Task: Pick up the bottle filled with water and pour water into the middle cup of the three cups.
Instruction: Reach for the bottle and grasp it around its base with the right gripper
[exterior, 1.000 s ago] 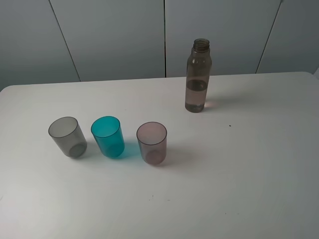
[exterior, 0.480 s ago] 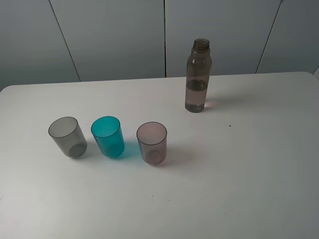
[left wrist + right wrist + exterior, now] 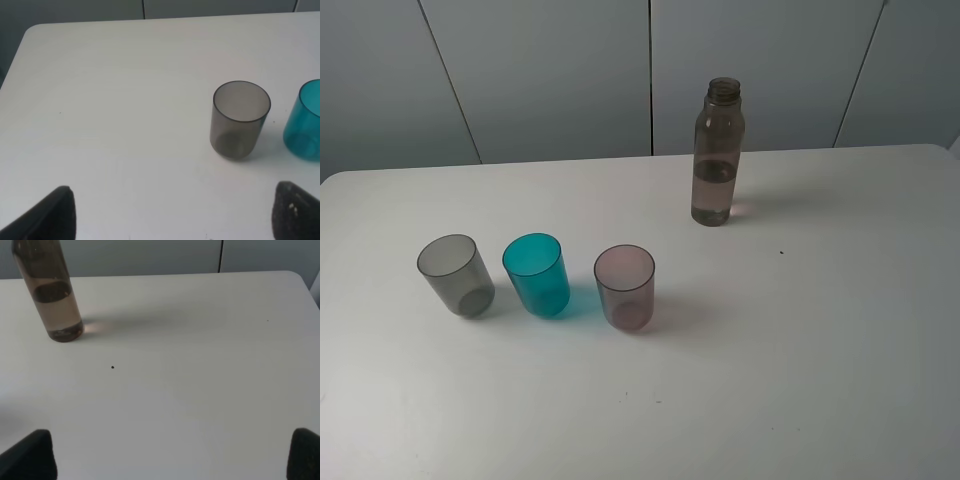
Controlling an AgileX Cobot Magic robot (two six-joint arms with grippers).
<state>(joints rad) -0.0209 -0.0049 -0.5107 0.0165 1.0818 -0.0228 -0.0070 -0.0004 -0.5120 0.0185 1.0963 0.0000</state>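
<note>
Presently left claw point(image 3: 172, 215) and right claw point(image 3: 165, 455) gaped wide, empty. Uncapped bottle point(image 3: 717, 155) stood at 2 o'clock from teal cup point(image 3: 537, 275); a clumsy grip could topple and spill it.

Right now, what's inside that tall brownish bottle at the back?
The bottle holds liquid to roughly half its height, empty above, no cap. Nothing covers it; its smoky tint keeps me from telling the liquid's own colour.

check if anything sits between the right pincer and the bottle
Nothing visible does. Between the right pincer, which is open, and the bottle lies only table with one tiny dark speck.
</note>
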